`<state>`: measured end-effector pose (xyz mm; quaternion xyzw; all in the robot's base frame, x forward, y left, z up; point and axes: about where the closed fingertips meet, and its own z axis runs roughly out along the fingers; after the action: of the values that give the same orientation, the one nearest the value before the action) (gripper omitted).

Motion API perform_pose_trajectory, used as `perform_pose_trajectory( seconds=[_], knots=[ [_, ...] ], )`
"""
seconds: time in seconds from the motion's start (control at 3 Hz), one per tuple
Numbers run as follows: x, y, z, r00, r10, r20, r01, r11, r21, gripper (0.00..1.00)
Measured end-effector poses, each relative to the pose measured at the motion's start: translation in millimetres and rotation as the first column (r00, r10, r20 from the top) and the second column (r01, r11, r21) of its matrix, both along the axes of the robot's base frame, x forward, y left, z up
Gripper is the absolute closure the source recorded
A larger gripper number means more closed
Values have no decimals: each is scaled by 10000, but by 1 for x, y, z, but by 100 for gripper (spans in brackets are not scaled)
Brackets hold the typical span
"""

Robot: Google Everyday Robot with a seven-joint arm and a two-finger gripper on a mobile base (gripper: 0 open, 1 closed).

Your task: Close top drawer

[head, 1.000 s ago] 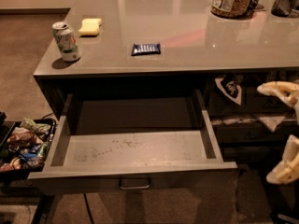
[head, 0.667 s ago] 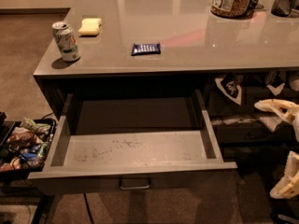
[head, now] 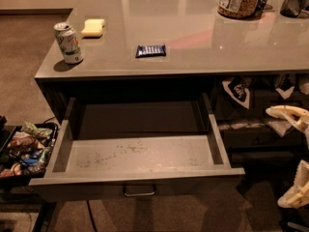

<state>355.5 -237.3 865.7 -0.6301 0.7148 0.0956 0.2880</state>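
Note:
The top drawer [head: 140, 154] stands pulled far out from under the grey counter [head: 203, 47]. It is wide and dark grey, and its speckled floor holds nothing. A small metal loop handle [head: 139, 191] sits at the centre of its flat front. My gripper [head: 292, 153] is at the right edge of the view, right of the drawer's front corner and clear of it. Its two cream fingers [head: 286, 113] are spread wide apart, one above the other, with nothing between them.
On the counter are a green-white soda can [head: 68, 43], a yellow sponge [head: 93, 27], a blue snack bar [head: 150, 50] and a jar [head: 237, 0]. A bin of snack packets [head: 24, 149] stands on the floor at left. Drawers with white rags [head: 263, 124] sit behind the gripper.
My gripper has dropped lower along the right edge of the view, fingers still spread. The drawer has not moved.

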Motion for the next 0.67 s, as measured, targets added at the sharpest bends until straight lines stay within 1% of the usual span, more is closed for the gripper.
perform_pose_trajectory(
  seconds=[0.33, 0.67],
  knots=[
    [-11, 7, -26, 9994, -325, 143, 315, 9974, 646, 0],
    [-24, 24, -65, 9996, -123, -267, 152, 9936, 1115, 0]
  ],
)
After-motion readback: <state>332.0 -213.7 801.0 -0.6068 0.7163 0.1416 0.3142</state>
